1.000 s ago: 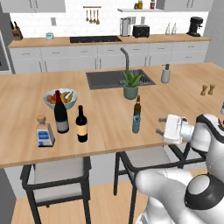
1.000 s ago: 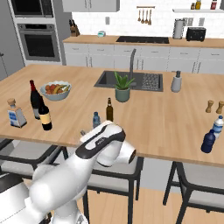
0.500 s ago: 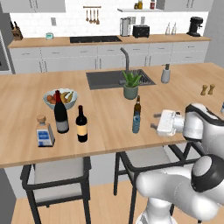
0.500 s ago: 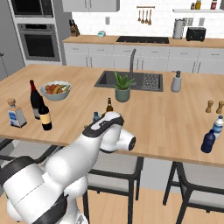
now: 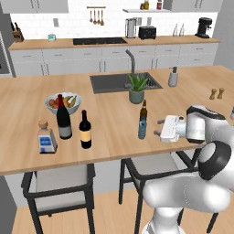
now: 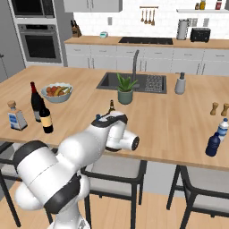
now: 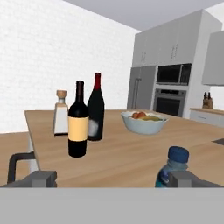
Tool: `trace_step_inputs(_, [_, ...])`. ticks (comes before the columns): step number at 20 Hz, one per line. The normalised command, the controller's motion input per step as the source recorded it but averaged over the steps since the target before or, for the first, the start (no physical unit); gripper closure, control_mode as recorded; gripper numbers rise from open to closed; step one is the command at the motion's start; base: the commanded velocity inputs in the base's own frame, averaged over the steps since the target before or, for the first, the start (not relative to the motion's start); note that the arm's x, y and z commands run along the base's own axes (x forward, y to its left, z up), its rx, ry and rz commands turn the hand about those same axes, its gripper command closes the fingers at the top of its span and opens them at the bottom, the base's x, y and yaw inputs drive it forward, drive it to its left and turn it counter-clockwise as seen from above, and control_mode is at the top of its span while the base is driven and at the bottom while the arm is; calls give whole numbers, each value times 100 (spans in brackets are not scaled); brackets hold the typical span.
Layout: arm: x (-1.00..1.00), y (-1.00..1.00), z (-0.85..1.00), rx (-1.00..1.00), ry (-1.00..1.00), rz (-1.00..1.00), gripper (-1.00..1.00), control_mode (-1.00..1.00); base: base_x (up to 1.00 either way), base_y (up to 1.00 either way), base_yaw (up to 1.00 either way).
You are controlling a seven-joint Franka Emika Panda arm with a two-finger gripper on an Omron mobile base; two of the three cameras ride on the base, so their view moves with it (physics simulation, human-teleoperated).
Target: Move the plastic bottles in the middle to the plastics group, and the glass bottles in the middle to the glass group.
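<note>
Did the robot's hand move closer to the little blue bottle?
Yes. In the left base view the gripper has slid left along the counter toward the small blue bottle, which stands where it was near the plant.

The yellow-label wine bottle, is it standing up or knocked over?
Standing up. The yellow-label wine bottle sits on its base on the counter, neck pointing up.

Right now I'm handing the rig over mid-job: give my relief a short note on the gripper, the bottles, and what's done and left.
Gripper: open, empty, level with the counter, just right of the middle bottles.
Middle: small blue plastic bottle and slim brown bottle, close together.
Yellow-labelled wine bottle stands beside the glass group: grey-labelled wine bottle, square corked bottle.
Plastics group: counter's far right.
Left: blue bottle to plastics, brown bottle to glass.
</note>
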Motion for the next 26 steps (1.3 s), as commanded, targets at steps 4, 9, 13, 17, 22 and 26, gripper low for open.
trace_step_inputs(4, [39,0,-26,-1,2,0,-100,-100,0,0,0])
trace_step_inputs(9, [24,7,-16,0,0,0,-100,-100,0,0,0])
trace_step_inputs(13, [30,7,-8,0,0,0,-100,-100,0,0,0])
trace_step_inputs(17, [31,10,-7,0,0,0,-100,-100,0,0,0])
trace_step_inputs(22, [22,3,-12,0,0,0,-100,-100,0,0,0])
trace_step_inputs(26, [27,3,-16,0,0,0,-100,-100,0,0,0])
